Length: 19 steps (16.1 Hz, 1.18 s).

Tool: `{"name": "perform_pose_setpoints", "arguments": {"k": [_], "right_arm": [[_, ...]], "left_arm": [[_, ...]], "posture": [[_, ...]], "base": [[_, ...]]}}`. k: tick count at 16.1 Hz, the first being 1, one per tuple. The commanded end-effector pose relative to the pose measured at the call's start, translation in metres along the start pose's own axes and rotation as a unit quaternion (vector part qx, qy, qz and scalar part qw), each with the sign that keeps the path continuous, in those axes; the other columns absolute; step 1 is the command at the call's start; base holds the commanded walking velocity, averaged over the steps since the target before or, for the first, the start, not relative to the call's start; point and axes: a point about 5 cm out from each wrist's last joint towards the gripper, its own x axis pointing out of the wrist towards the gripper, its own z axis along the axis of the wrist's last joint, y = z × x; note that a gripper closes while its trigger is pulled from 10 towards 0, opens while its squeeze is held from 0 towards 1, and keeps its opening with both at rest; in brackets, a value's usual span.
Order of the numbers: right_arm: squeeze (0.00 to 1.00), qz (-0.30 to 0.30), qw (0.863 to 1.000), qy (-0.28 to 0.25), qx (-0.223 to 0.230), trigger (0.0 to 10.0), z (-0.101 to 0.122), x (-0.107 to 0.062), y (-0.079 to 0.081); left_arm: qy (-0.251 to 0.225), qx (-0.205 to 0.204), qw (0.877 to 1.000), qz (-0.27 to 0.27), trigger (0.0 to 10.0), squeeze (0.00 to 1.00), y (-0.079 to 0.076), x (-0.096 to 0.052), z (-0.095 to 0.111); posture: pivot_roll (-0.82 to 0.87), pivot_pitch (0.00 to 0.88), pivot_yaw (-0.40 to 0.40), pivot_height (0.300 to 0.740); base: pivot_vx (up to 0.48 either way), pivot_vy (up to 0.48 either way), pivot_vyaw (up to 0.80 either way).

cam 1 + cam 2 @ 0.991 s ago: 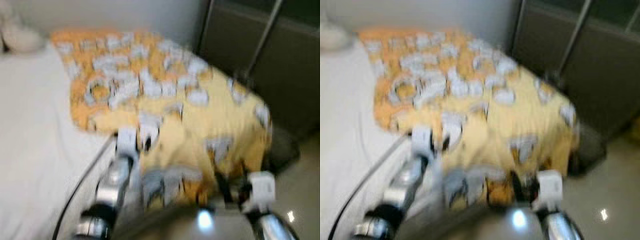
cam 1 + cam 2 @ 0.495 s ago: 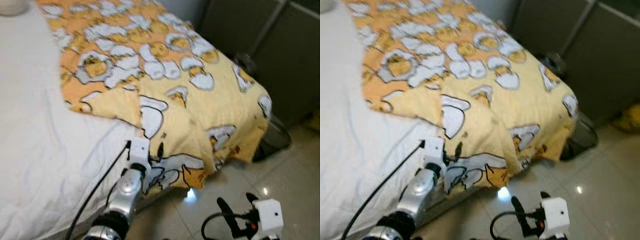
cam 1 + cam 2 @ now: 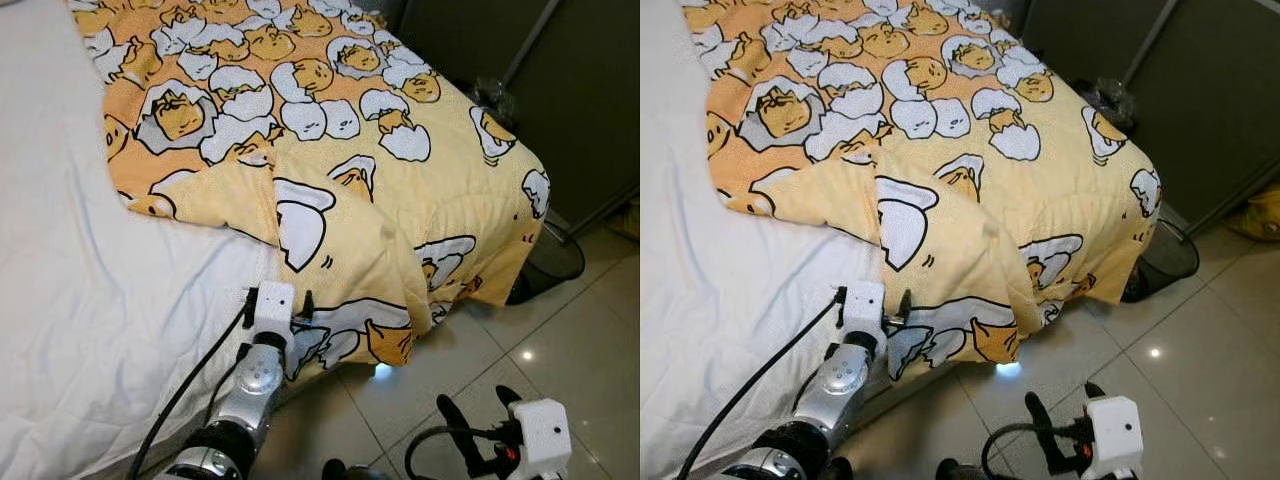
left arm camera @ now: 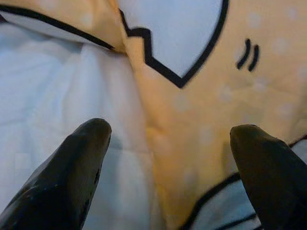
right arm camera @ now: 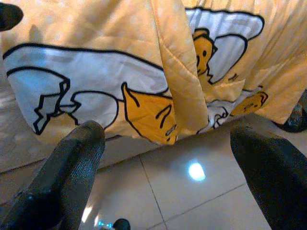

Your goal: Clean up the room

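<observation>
Item: yellow-orange quilt (image 3: 330, 150), printed with egg-and-chick cartoons, lay across the bed (image 3: 60, 300) from about 12 o'clock down to 4 o'clock, its near corner folded over and hanging off the bed's edge toward the tiled floor (image 3: 480, 350).

White sheet (image 3: 70, 330): bare at 9 o'clock, beside the quilt's folded edge.

Left tool (image 3: 296, 308): at 6 o'clock, at the bed's edge where quilt met sheet; fingers (image 4: 72, 167) spread wide, one over the sheet, the other over the quilt (contact could not be told).

Right tool (image 3: 478, 432): low at 5 o'clock above the floor, fingers wide apart, holding nothing, pointed toward the hanging quilt corner (image 5: 144, 105).

Dark mesh bin (image 3: 555, 262): at 3 o'clock, just beside the bed's foot, before a dark cabinet (image 3: 560, 100).
</observation>
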Motion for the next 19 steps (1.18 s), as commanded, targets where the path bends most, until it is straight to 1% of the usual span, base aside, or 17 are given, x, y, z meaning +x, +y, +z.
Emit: {"name": "perform_pose_setpoints", "arguments": {"k": [1, 2, 3, 5, 6, 7, 8, 9, 10, 11, 12, 13, 14, 15, 17, 18, 19], "right_arm": [[0.00, -0.008, 1.000, 0.009, -0.004, 10.0, -0.001, -0.005, -0.004], [0.00, -0.008, 1.000, 0.012, -0.005, 10.0, -0.002, -0.005, -0.005], [0.00, -0.008, 1.000, 0.015, -0.006, 10.0, -0.003, -0.006, -0.006], [0.00, -0.019, 1.000, 0.016, 0.010, 10.0, 0.002, -0.004, -0.009], [0.00, -0.015, 1.000, 0.001, 0.011, 10.0, 0.012, 0.001, -0.009], [0.00, 0.002, 1.000, -0.014, 0.001, 10.0, 0.023, 0.005, -0.006], [0.00, 0.006, 1.000, -0.023, -0.005, 10.0, 0.030, 0.009, -0.008], [0.00, 0.007, 1.000, -0.023, -0.003, 10.0, 0.031, 0.011, -0.008], [0.00, 0.016, 1.000, -0.022, -0.002, 10.0, 0.032, 0.015, -0.003], [0.00, 0.019, 1.000, -0.022, -0.004, 10.0, 0.032, 0.015, -0.002], [0.00, 0.021, 1.000, -0.022, -0.004, 10.0, 0.034, 0.016, 0.001], [0.00, 0.020, 1.000, -0.023, -0.002, 10.0, 0.034, 0.017, 0.001], [0.00, 0.014, 1.000, -0.021, 0.001, 10.0, 0.033, 0.017, 0.000], [0.00, 0.011, 1.000, -0.018, 0.004, 10.0, 0.031, 0.018, 0.000], [0.00, 0.014, 1.000, -0.013, 0.011, 10.0, 0.029, 0.018, 0.002], [0.00, 0.038, 0.999, 0.008, 0.018, 10.0, 0.019, 0.014, 0.008], [0.00, 0.049, 0.998, 0.019, 0.016, 10.0, 0.015, 0.011, 0.010]], "left_arm": [[0.015, -0.010, 1.000, -0.008, 10.0, 0.00, -0.010, -0.005, -0.009], [0.025, -0.030, 0.999, -0.007, 10.0, 0.00, -0.011, -0.007, -0.012], [0.035, -0.034, 0.999, -0.004, 10.0, 0.00, -0.011, -0.009, -0.016], [0.050, -0.031, 0.998, 0.000, 10.0, 0.00, -0.010, -0.011, -0.021], [0.057, -0.029, 0.998, 0.002, 10.0, 0.00, -0.010, -0.010, -0.022], [0.063, -0.032, 0.998, 0.000, 10.0, 0.00, -0.014, -0.007, -0.020], [0.062, -0.027, 0.998, -0.011, 10.0, 0.00, -0.021, -0.002, -0.013], [0.078, -0.012, 0.997, -0.025, 10.0, 0.00, -0.025, 0.000, -0.014], [0.100, -0.022, 0.995, -0.018, 9.9, 0.00, -0.020, 0.002, -0.016], [0.102, -0.023, 0.994, -0.009, 9.1, 0.00, -0.016, 0.003, -0.015], [0.097, -0.024, 0.995, 0.004, 5.7, 0.00, -0.006, 0.009, -0.009], [0.093, -0.026, 0.995, 0.009, 0.0, 0.00, -0.001, 0.011, -0.006], [0.092, -0.019, 0.996, 0.009, 0.0, 0.00, 0.005, 0.014, -0.003], [0.095, -0.011, 0.995, 0.002, 0.0, 0.00, 0.008, 0.015, -0.003], [0.103, -0.007, 0.995, -0.015, 0.0, 0.00, 0.005, 0.012, -0.008], [0.110, -0.007, 0.994, -0.026, 0.0, 0.00, 0.003, 0.009, -0.013], [0.112, -0.008, 0.993, -0.029, 0.0, 0.00, 0.003, 0.007, -0.015]], "posture": [[-0.17, 0.258, -0.147, 0.740], [-0.17, 0.261, -0.149, 0.740], [-0.17, 0.262, -0.156, 0.740], [-0.17, 0.254, -0.181, 0.740], [-0.18, 0.250, -0.192, 0.740], [-0.20, 0.240, -0.195, 0.740], [-0.19, 0.235, -0.204, 0.740], [-0.19, 0.236, -0.209, 0.740], [-0.19, 0.231, -0.209, 0.740], [-0.20, 0.229, -0.206, 0.740], [-0.20, 0.224, -0.198, 0.740], [-0.20, 0.222, -0.194, 0.740], [-0.19, 0.216, -0.181, 0.740], [-0.19, 0.216, -0.176, 0.740], [-0.18, 0.218, -0.167, 0.740], [-0.18, 0.221, -0.161, 0.740], [-0.17, 0.221, -0.160, 0.740]], "base": [[0.000, 0.000, 0.00], [0.000, 0.000, 0.00], [0.000, 0.000, 0.00], [0.000, 0.000, 0.00], [0.000, 0.000, 0.00], [0.000, 0.000, 0.00], [0.000, 0.000, 0.00], [0.000, 0.000, 0.00], [0.000, 0.000, 0.00], [0.000, 0.000, 0.00], [0.000, 0.000, 0.00], [0.000, 0.000, 0.00], [0.000, 0.000, 0.00], [0.000, 0.000, 0.00], [0.000, 0.000, 0.00], [0.000, 0.000, 0.00], [0.000, 0.000, 0.00]]}}
